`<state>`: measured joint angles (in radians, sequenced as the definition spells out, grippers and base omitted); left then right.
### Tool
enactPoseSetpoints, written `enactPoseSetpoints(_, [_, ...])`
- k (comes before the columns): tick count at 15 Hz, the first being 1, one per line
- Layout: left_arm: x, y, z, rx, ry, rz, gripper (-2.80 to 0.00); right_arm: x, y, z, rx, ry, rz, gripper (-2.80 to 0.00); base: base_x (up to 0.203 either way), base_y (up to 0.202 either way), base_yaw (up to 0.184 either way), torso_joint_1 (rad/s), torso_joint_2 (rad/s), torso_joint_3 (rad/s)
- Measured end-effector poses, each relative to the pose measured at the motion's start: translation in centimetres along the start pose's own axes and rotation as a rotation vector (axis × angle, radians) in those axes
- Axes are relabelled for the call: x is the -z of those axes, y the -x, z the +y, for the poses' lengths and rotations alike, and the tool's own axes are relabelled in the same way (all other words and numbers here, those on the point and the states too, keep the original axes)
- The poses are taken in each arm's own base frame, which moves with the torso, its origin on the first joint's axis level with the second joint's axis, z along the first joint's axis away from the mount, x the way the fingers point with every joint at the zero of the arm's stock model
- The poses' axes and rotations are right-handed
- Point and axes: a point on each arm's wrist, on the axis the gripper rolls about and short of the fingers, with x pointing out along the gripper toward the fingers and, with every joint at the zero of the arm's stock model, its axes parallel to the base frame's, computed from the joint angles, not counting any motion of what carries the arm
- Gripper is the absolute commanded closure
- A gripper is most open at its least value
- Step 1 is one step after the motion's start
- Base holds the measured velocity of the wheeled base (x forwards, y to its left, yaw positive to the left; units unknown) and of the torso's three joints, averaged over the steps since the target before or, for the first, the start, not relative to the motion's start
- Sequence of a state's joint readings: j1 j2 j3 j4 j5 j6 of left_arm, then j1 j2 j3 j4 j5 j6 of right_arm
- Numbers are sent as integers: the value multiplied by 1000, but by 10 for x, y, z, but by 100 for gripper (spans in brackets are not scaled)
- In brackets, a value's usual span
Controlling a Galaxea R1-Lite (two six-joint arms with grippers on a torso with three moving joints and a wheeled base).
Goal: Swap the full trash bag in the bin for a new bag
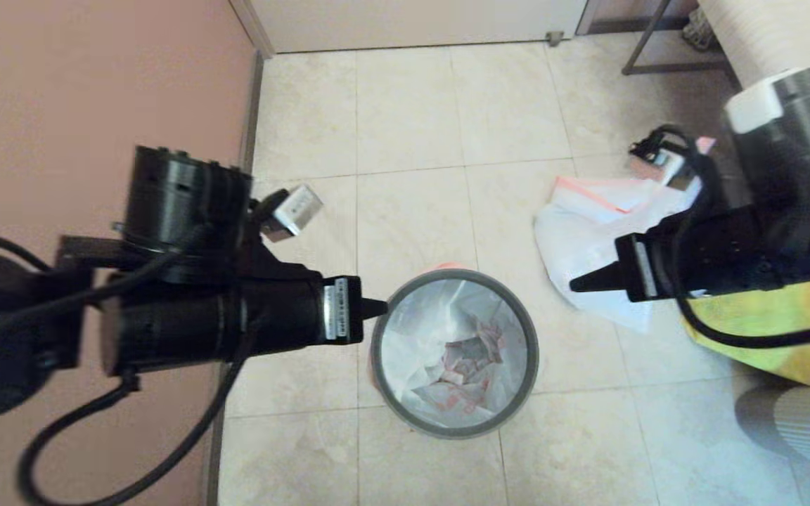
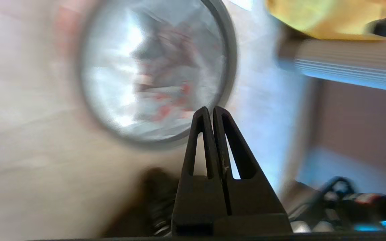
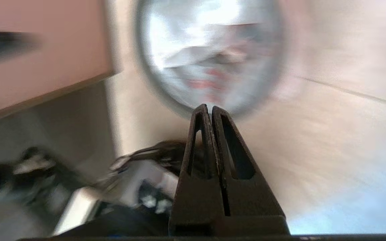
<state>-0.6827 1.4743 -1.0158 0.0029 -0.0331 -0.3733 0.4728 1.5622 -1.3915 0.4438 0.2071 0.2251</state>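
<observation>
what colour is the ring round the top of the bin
The thin rim ring of the small round bin is grey, clearest in the head view.

Head view light: bright, even and warm across the floor tiles point(image 1: 412, 119); soft shadow at lower right.
Head view focus: my near arms are soft and smeared; the bin point(image 1: 455, 422) is fairly crisp.
Left wrist view: heavy blur everywhere but my shut left gripper point(image 2: 209, 110); white glare inside the new bag point(image 2: 126, 57).
Right wrist view: same smear; my shut right gripper point(image 3: 208, 108) is sharp.
</observation>
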Motion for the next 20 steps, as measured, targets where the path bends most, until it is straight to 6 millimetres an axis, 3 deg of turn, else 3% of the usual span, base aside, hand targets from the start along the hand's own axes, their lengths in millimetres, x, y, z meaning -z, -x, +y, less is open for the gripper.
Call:
enactPoseSetpoints(2, [-11, 50, 1, -167, -65, -93, 0, 19, 41, -7, 147, 3, -56, 0, 0, 0, 0, 0, 0, 0])
enactPoseSetpoints(5, [-31, 115, 18, -477, -193, -267, 0, 43, 96, -16, 295, -18, -130, 0, 0, 0, 0, 0, 0, 0])
enactPoseSetpoints(9, [-31, 165, 39, -754, -173, -391, 0, 76, 149, -17, 393, -72, -196, 0, 0, 0, 0, 0, 0, 0])
enactPoseSetpoints(14, [22, 198, 48, -861, -103, -523, 0, 133, 200, -2, 444, -79, -361, 0, 0, 0, 0, 0, 0, 0])
enactPoseSetpoints(17, [72, 217, 48, -911, -55, -595, 0, 178, 224, 8, 510, -68, -462, 0, 0, 0, 0, 0, 0, 0])
enactPoseSetpoints(20, [120, 226, 47, -962, -26, -616, 0, 222, 235, 11, 621, -73, -545, 0, 0, 0, 0, 0, 0, 0])
